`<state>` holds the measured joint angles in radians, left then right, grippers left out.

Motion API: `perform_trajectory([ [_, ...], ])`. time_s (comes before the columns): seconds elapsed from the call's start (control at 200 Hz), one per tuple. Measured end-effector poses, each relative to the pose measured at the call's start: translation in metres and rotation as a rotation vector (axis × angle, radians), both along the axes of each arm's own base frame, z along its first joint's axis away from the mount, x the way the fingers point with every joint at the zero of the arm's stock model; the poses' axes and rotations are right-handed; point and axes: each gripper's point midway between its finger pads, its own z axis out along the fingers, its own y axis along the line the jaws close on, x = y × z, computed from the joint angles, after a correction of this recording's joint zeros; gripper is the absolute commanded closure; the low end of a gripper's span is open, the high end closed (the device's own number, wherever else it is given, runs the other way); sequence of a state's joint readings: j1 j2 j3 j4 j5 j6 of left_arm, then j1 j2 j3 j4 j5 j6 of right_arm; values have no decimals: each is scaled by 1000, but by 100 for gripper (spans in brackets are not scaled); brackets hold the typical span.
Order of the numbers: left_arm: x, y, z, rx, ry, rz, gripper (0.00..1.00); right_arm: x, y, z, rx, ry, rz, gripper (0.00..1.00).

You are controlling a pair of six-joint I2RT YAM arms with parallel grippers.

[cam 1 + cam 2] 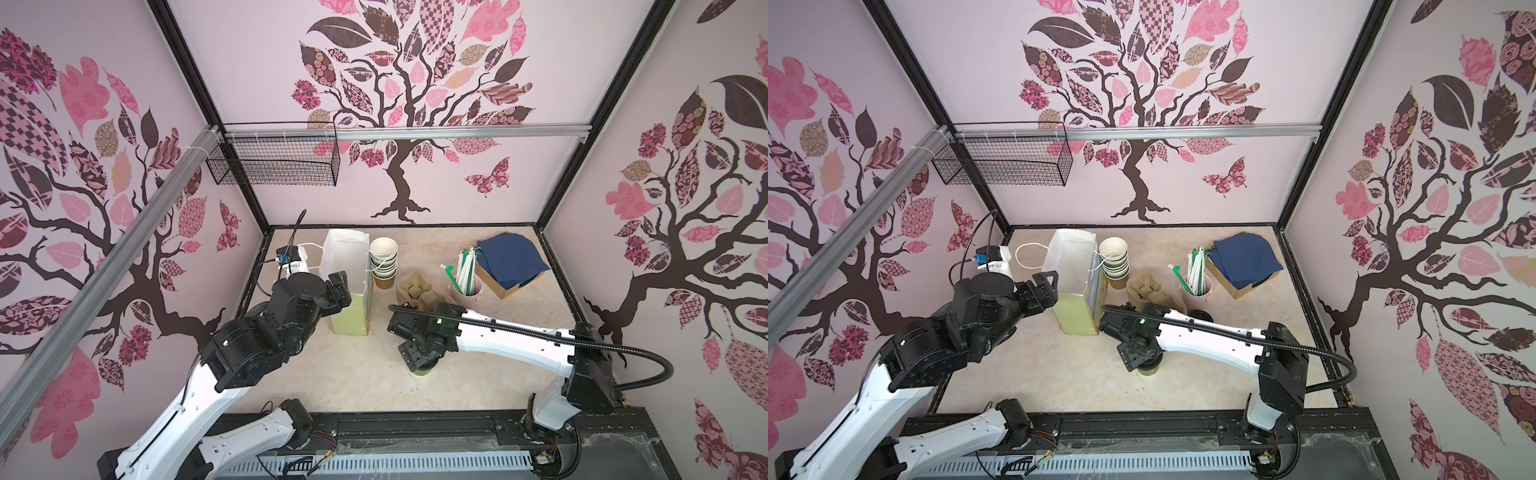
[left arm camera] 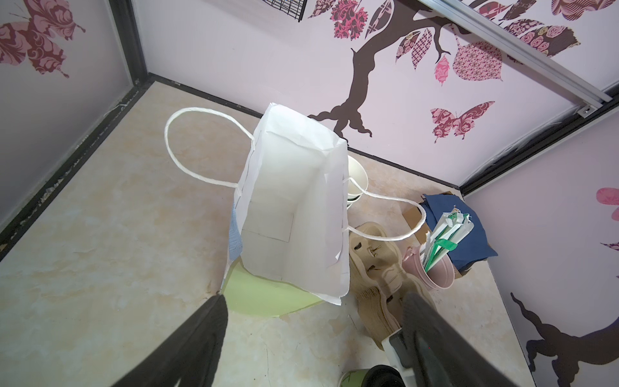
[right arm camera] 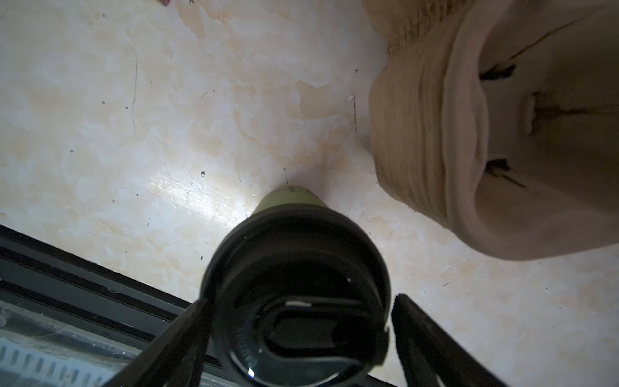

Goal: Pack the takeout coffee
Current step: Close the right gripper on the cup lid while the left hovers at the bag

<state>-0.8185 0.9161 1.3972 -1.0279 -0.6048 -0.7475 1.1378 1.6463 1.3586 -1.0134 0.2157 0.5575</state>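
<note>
Takeout coffee (image 3: 296, 284) stands between spread jaws of the right tool (image 3: 299, 300).

walls (image 1: 291, 199): pink tree decals | floor (image 1: 332, 374): beige marble | wire basket (image 1: 274, 160) on rail (image 1: 457, 132)

The takeout coffee (image 3: 294, 268) is a small paper cup with olive-green sides, capped by a round black sip lid that sits level on the rim. It stands upright on the marbled tabletop (image 3: 134, 117), toward the front edge and near the stacked pulp cup carriers (image 3: 418, 134) — flanked by the right gripper's (image 3: 299, 300) spread fingers.
</note>
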Motion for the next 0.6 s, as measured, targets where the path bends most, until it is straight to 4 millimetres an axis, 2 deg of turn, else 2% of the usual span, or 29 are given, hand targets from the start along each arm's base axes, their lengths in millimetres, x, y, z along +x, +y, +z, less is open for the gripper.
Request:
perform_trajectory([
  [0.41,0,0,0,-4,2,2,15,-1,1,-3,15,5,-15,22],
  [0.6,-1,0,-1,-2,6,3,15,-6,-11,-3,21,6,-36,21],
])
